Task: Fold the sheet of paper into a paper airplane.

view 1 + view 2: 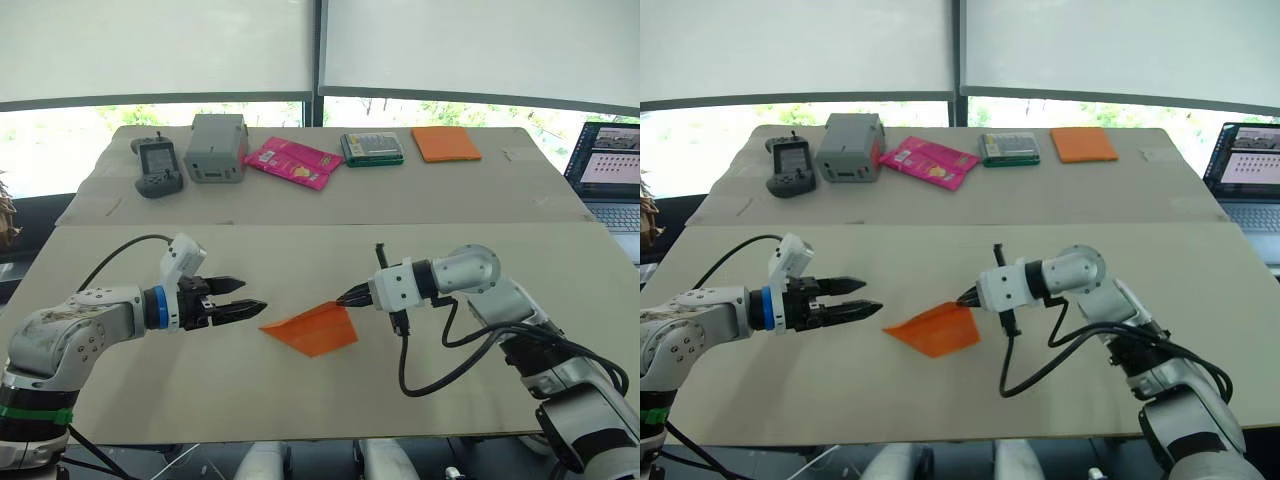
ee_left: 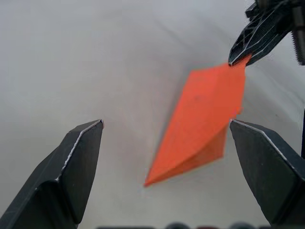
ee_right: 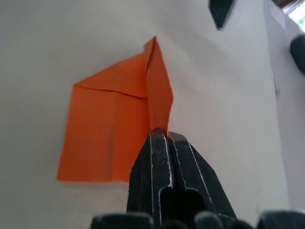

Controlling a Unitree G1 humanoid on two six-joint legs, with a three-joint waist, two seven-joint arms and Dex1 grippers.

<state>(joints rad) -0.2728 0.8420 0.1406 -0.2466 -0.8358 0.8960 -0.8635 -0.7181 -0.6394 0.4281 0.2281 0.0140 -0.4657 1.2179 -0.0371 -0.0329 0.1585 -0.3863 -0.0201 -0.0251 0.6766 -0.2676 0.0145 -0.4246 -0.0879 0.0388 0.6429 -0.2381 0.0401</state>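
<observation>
A: Status on the right gripper (image 1: 352,296)?

B: Fingers pinched together on the far-right corner of the sheet of paper (image 1: 313,328). The right wrist view shows both fingertips clamped on a raised flap of the orange sheet, no gap between them.

A: And the paper itself?

B: Bright orange, creased, partly folded into a pointed wedge. It sits on the front table (image 1: 300,400), roughly mid-table, between the two grippers. The pointed end faces the left gripper; the wide end is at the right gripper. One layer lifts off the surface at the pinch, the rest lies on the table.

A: Left gripper (image 1: 243,296)?

B: Fingers spread apart, holding nothing. It hovers just beside the paper's pointed tip, not touching. In the left wrist view the sheet lies in the gap between its two fingers (image 2: 71,162), further out, with the right gripper's tips at the far corner.

A: Anything else on the bench?

B: On the back table (image 1: 400,195), well apart from the work: a handheld controller (image 1: 157,165) at the left, a grey box (image 1: 217,147) just beside it, a pink packet (image 1: 293,162), a green-edged packet (image 1: 372,148), then a smooth flat orange rectangle (image 1: 445,143). A laptop (image 1: 608,170) with a lit screen is at the far right edge.

A: Cables?

B: Black cable loops off each wrist. Neither touches the paper.
</observation>
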